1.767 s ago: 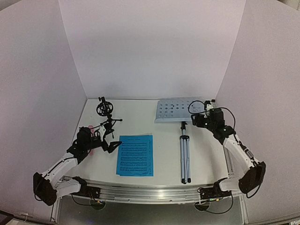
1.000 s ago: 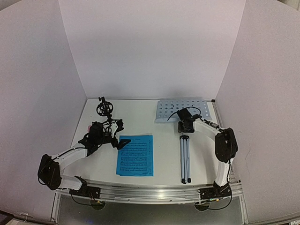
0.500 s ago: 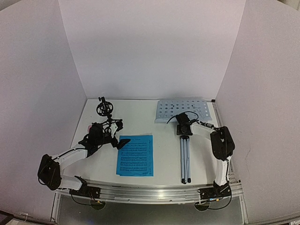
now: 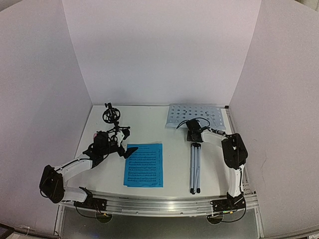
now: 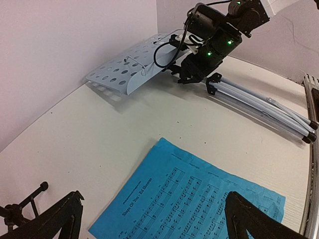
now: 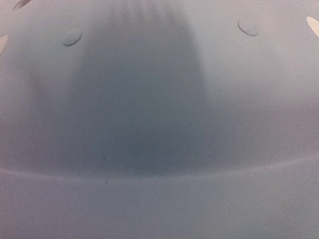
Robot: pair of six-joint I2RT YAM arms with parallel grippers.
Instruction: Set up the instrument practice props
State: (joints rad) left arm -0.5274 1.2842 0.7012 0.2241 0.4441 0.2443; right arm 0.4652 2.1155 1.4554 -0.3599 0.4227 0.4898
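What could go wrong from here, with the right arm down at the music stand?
1. The right gripper sits where the tray meets the legs. Whether it holds anything is unclear, so a lift may slip.
2. The legs are folded together, so, raised upright, they would likely not stand alone.
3. Swinging legs could brush the sheet music beside them.

A white tabletop holds blue sheet-music pages at centre, a pale-blue perforated music stand lying right, and a small black tripod mic mount left of centre.
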